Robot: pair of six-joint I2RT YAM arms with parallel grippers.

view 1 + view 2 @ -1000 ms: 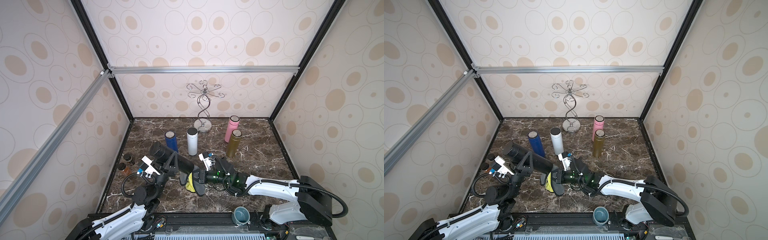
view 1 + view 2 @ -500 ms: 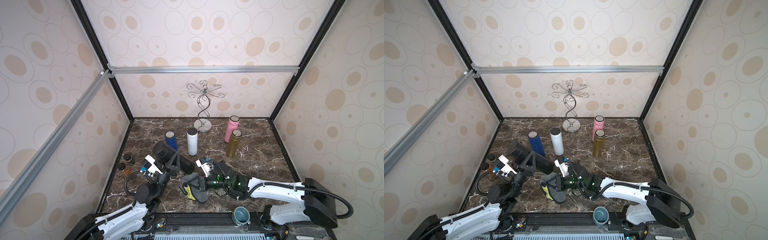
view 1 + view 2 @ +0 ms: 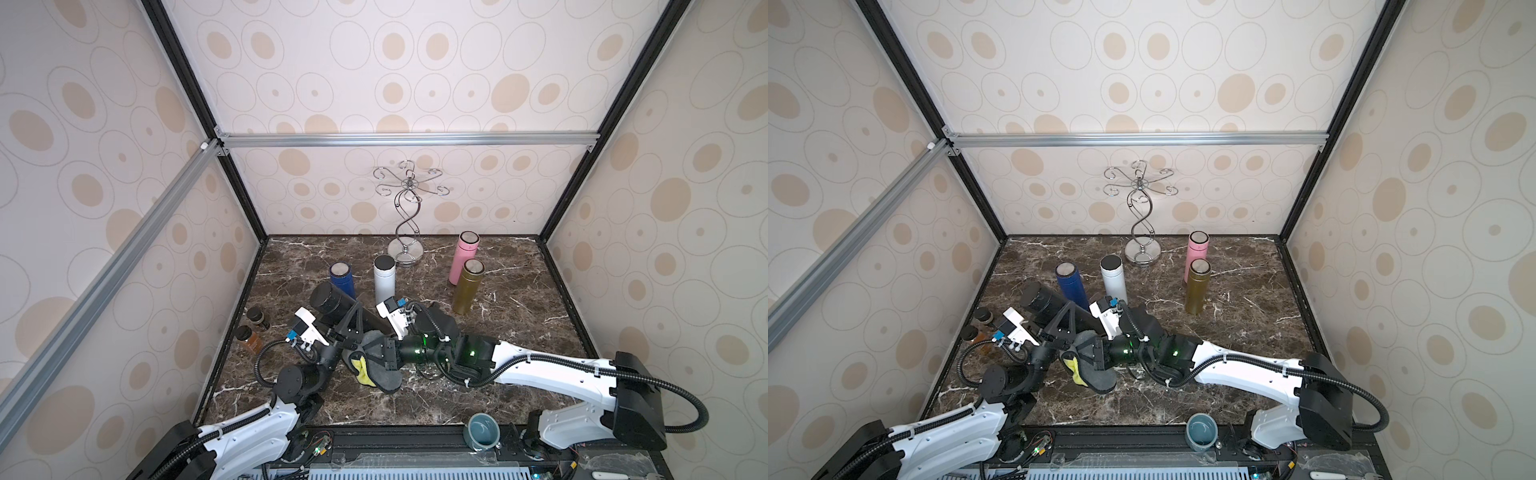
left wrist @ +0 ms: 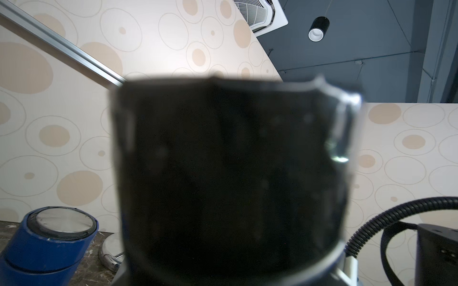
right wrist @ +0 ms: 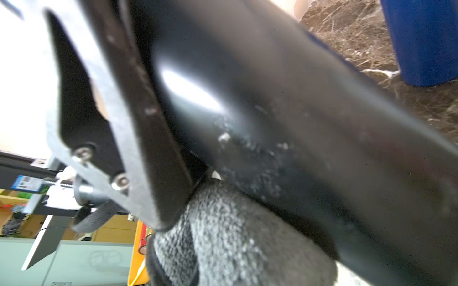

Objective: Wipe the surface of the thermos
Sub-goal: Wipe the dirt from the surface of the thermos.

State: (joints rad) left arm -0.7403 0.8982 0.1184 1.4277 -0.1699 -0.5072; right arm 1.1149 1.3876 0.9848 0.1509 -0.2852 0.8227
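The black thermos (image 3: 332,300) is held off the tabletop (image 3: 523,320) by the left gripper (image 3: 353,322), whose jaws are closed around the middle of its body. Its long axis is slanted: the cap end is raised and lies just in front of the blue thermos (image 3: 341,277), and the base end goes down and away from the blue thermos, toward the front. The right gripper (image 3: 386,353) is closed on a grey and yellow cloth (image 3: 380,376), farther from the blue thermos than the cap end. In the right wrist view the cloth is pressed against the underside of the black body, just beside a finger (image 5: 148,148) of the left gripper. I judge that the length to be wiped lies from the cloth down toward the base end, so the next stroke should follow the axis in that direction; the right arm carries the cloth, and the finger closes the other way
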